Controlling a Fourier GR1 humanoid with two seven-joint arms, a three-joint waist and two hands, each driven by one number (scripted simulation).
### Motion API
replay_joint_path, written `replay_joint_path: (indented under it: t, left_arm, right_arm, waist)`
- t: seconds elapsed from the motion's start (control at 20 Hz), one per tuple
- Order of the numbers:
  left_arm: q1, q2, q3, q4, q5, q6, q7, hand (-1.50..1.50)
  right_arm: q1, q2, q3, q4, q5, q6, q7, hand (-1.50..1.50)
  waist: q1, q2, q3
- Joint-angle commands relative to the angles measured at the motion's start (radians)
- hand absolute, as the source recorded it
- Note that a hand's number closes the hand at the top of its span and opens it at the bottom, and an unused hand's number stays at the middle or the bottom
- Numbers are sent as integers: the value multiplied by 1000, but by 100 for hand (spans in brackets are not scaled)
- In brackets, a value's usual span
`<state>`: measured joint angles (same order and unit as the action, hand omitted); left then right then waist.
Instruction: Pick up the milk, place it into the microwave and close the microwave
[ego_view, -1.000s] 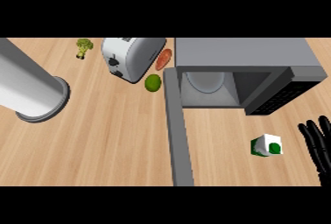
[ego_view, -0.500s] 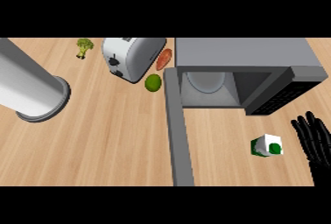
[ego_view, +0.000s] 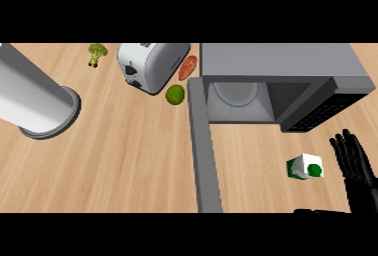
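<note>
**Right hand closes in on the milk**

Creeping leftward over the last second, the right hand (ego_view: 356, 162) now stands just beside the milk carton (ego_view: 304, 167), at the carton's three o'clock, with a thin strip of counter between them. Its fingers are straight and spread, pointing toward twelve o'clock; it holds nothing and touches nothing. This looks like the approach before a grasp, so the pickup has not begun.

From the milk, the microwave (ego_view: 284, 75) lies toward eleven o'clock, its cavity exposed and its door (ego_view: 205, 160) swung out toward six o'clock. Further toward nine o'clock sit a lime (ego_view: 175, 94), a toaster (ego_view: 150, 65), a broccoli floret (ego_view: 96, 52) and a grey-white cylinder (ego_view: 33, 97).
</note>
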<state>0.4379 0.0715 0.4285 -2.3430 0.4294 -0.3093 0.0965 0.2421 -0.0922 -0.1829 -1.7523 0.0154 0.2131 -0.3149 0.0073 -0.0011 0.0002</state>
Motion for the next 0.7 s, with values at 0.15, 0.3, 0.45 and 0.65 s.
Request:
replay_joint_path:
  t: [0.15, 0.3, 0.45, 0.65]
  left_arm:
    - [61, -64, 19, -75, 20, -48, -12, -150]
    - [-25, -26, 44, -28, 27, -26, 34, -150]
    - [-9, -42, 24, -96, 29, -24, 75, -150]
    - [32, 1, 140, -46, 145, -87, 38, -150]
  right_arm:
    - [-43, -46, -94, 281, 21, 6, -189, -150]
    - [-60, -61, -90, 350, 34, 24, -218, -150]
    - [-90, -90, -122, 479, 31, 45, -331, -150]
    - [-139, -120, -135, 634, 44, 67, -421, -150]
  waist:
    - [3, 0, 0]
    - [-3, 1, 0]
    - [-2, 1, 1]
    - [6, 0, 0]
